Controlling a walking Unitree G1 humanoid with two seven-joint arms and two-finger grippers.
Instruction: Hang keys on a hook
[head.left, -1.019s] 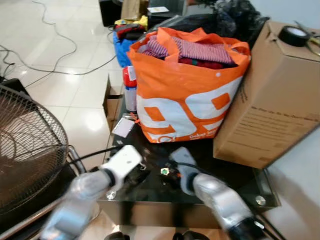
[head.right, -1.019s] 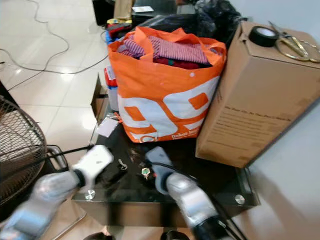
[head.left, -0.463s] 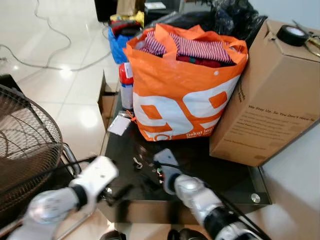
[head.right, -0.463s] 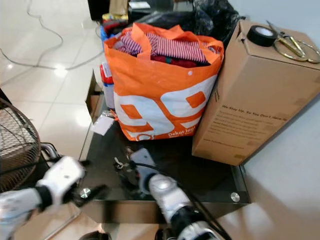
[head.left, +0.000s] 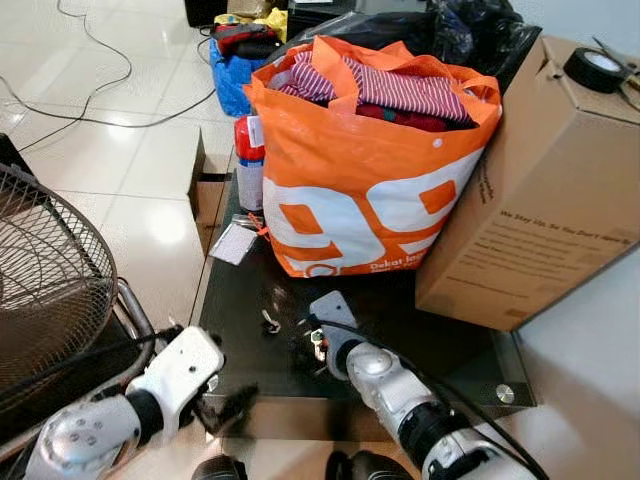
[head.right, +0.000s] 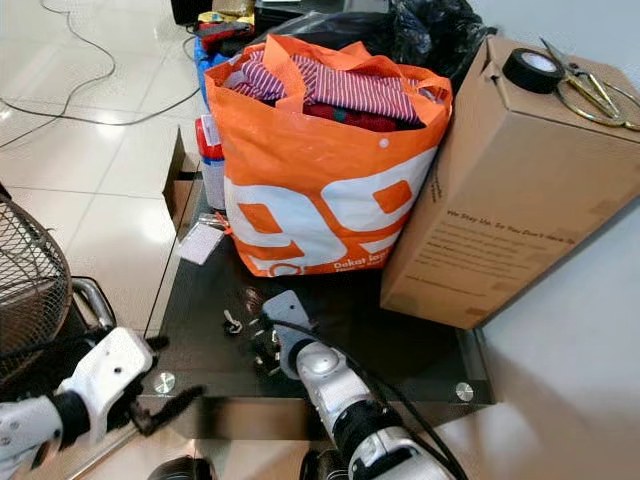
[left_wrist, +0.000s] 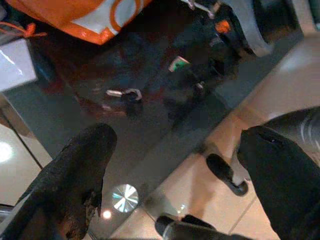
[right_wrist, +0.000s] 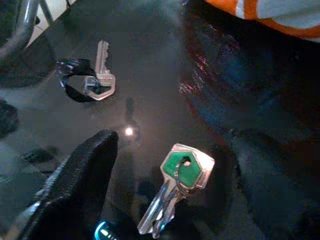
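The green-capped keys (right_wrist: 181, 176) lie flat on the dark glass tabletop (head.left: 450, 335), between the spread fingers of the right gripper (right_wrist: 170, 195) — released, nothing grasped. A second key (right_wrist: 95, 80) with a black loop lies nearby. The left gripper (left_wrist: 175, 165) hangs off the tabletop's front edge, fingers apart and empty. An orange bag (head.left: 370, 170) and a box (head.left: 545, 190) stand behind.

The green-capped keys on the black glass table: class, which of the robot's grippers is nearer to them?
Right. The right gripper is open around the green-capped keys on the table. The left gripper hangs off the table's front edge, apart from them.
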